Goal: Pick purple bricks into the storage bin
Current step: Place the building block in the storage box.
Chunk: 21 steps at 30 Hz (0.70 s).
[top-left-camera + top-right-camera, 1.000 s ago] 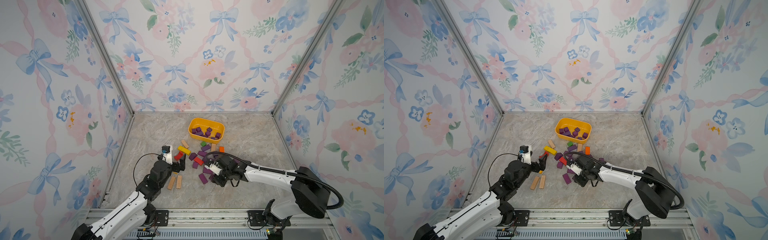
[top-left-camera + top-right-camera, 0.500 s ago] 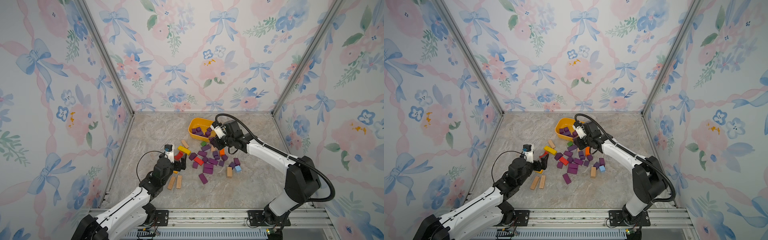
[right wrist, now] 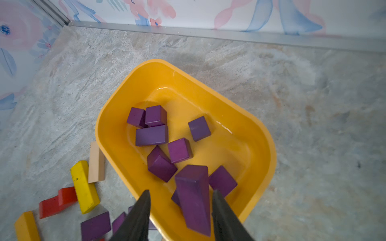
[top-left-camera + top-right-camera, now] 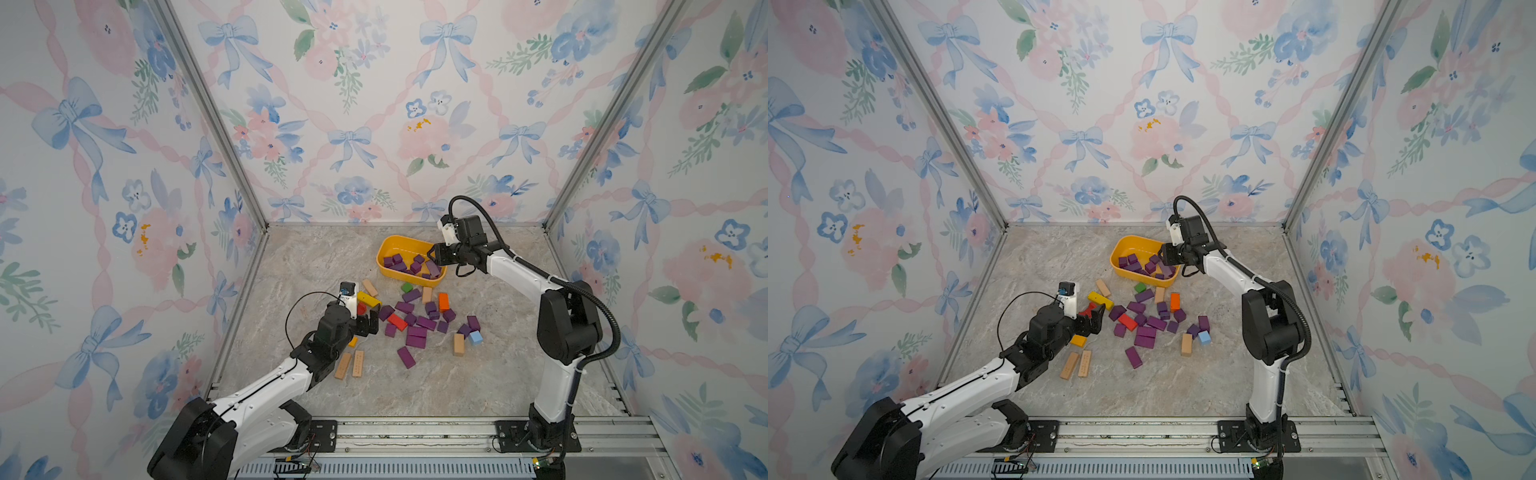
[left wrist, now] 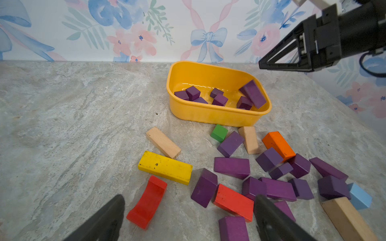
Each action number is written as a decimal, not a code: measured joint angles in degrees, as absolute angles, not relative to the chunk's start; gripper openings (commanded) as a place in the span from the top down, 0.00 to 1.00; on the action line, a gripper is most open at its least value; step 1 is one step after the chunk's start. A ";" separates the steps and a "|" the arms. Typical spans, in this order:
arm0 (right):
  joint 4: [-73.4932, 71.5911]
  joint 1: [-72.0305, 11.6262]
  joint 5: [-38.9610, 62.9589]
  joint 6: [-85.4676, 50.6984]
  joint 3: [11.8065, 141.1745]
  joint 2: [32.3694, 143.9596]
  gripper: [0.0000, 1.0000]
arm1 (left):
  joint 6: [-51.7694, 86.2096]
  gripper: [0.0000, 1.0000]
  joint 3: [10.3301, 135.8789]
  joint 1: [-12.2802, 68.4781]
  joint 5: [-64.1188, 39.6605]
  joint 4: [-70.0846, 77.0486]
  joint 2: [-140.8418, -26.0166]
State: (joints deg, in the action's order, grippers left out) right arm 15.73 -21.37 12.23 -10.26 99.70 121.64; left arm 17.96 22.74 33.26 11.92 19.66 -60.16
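Storage bin (image 4: 386,251): set at 12 o'clock of the loose block pile (image 4: 415,331); purple bricks (image 3: 151,135) lodged inside. Right gripper (image 3: 181,191): jaws parted over it. Left gripper (image 5: 189,196): spread wide at pile's 9 o'clock.

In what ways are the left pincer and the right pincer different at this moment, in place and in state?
Place: the left pincer hovers by the loose wooden blocks on the table; the right pincer hangs over the yellow plastic storage bin, above a long purple wooden brick dropping into it.
Opening: the left pincer's jaws spread wider than the right pincer's.
Shared: both are open and hold nothing.
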 measured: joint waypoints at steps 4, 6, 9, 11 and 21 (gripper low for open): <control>16.34 -21.04 12.43 -10.72 104.66 124.07 0.37 | 17.12 0.02 23.18 33.15 11.46 19.86 -62.02; 16.47 -21.04 12.45 -10.94 105.45 124.20 0.35 | 16.88 0.02 23.35 33.15 11.18 19.88 -62.46; 16.29 -21.04 12.45 -10.85 104.79 123.70 0.28 | 16.53 0.02 23.62 33.15 10.79 20.10 -62.65; 16.05 -21.06 12.25 -10.83 102.32 122.02 0.25 | 16.51 0.02 23.88 33.15 10.44 20.25 -62.76; 18.22 -21.50 11.44 -11.33 87.02 102.48 0.18 | 16.08 0.02 24.73 33.15 8.08 21.04 -65.82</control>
